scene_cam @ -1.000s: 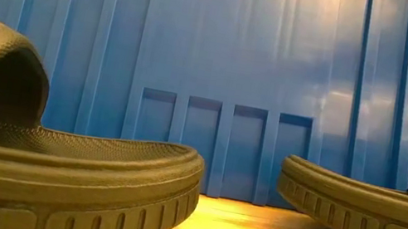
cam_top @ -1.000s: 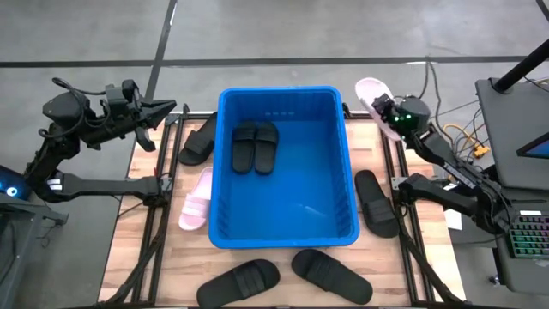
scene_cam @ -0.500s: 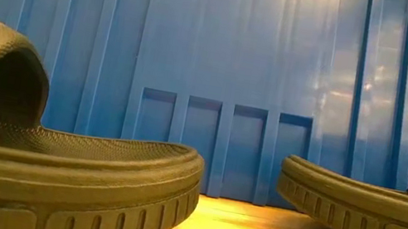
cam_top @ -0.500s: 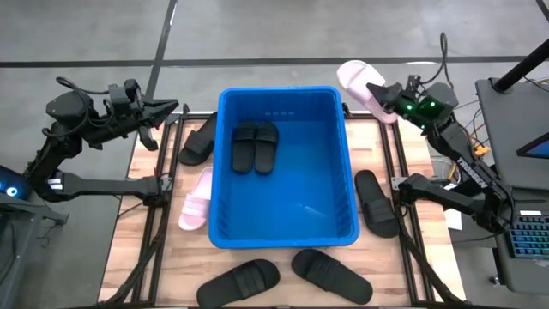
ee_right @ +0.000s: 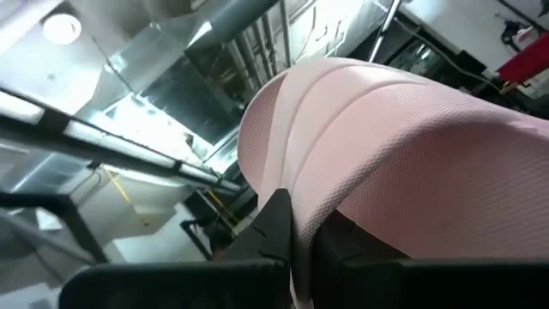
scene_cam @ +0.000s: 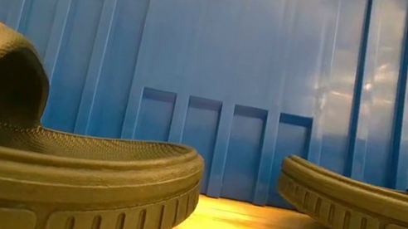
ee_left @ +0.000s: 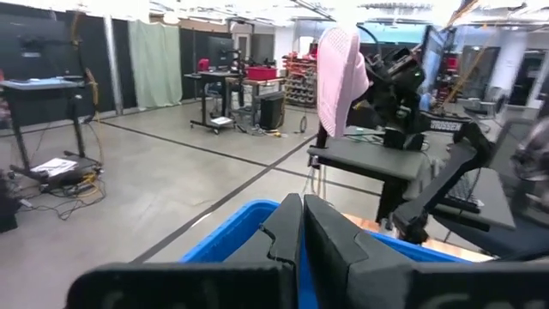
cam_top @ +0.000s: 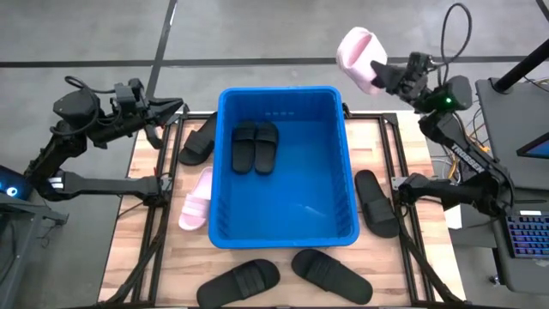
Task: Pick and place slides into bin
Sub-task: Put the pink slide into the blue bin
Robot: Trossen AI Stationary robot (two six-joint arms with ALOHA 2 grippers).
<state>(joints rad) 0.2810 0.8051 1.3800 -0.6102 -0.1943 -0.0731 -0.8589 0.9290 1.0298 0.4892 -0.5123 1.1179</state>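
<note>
The blue bin (cam_top: pixel 283 215) stands mid-table with two black slides (cam_top: pixel 256 146) lying side by side on its floor. My right gripper (cam_top: pixel 390 79) is shut on a pale pink slide (cam_top: pixel 358 56), high above the bin's far right corner. The slide also shows in the left wrist view (ee_left: pixel 340 77) and the right wrist view (ee_right: pixel 386 146). My left gripper (cam_top: pixel 176 110) is shut and empty, in the air at the bin's far left corner. A second pink slide (cam_top: pixel 196 199) lies flat on the table to the left of the bin. My right gripper pinches the pink slide's strap between its two fingers. The fingers slant upward toward the table's far left. The slide is lifted clear of the table and stands up on end beyond the fingers, its ribbed strap (ee_right: pixel 412 112) turned up.
Black slides lie on the table left of the bin (cam_top: pixel 199 140), right of it (cam_top: pixel 377 202), and two by the near edge (cam_top: pixel 239 281) (cam_top: pixel 332 275). The low view shows the bin's near wall (scene_cam: pixel 219 75) between two of them (scene_cam: pixel 51 172) (scene_cam: pixel 372 212). Metal frame rails run along both sides.
My right gripper has risen from the table's far right corner, tipping its fingers upward. The pink slide has come up with it: it was already held in the air a second ago and is now lifted higher and upended.
</note>
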